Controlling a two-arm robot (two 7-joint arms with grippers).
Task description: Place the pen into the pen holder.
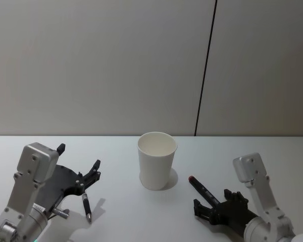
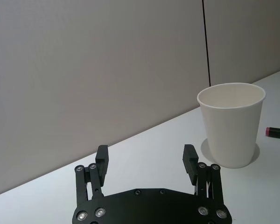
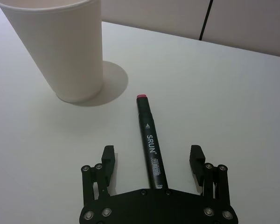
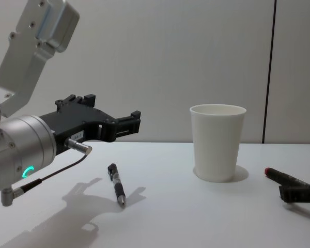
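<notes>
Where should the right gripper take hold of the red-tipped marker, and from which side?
Mid-barrel, across its narrow width. The marker lies flat on the table, red end towards the pen holder, and the open right gripper straddles its rear half, so closing there from the rear end likely suits. The left gripper hangs near the smaller pen.

Bright, even overhead light, soft shadows

Both arms are silver-grey metal, with boxy upper links and rounded corners. The left arm (image 4: 20, 150) ends in a smooth cylinder carrying a glowing green ring light (image 4: 27, 171), a thin dark cable (image 4: 51, 174) and a silver plug (image 4: 78, 146). The right arm (image 1: 257, 186) matches it in colour. The left gripper (image 2: 146, 156) and right gripper (image 3: 152, 154) are flat black plates dotted with silver screws (image 2: 99, 212), ending in blocky black fingertips (image 2: 190, 154).
</notes>
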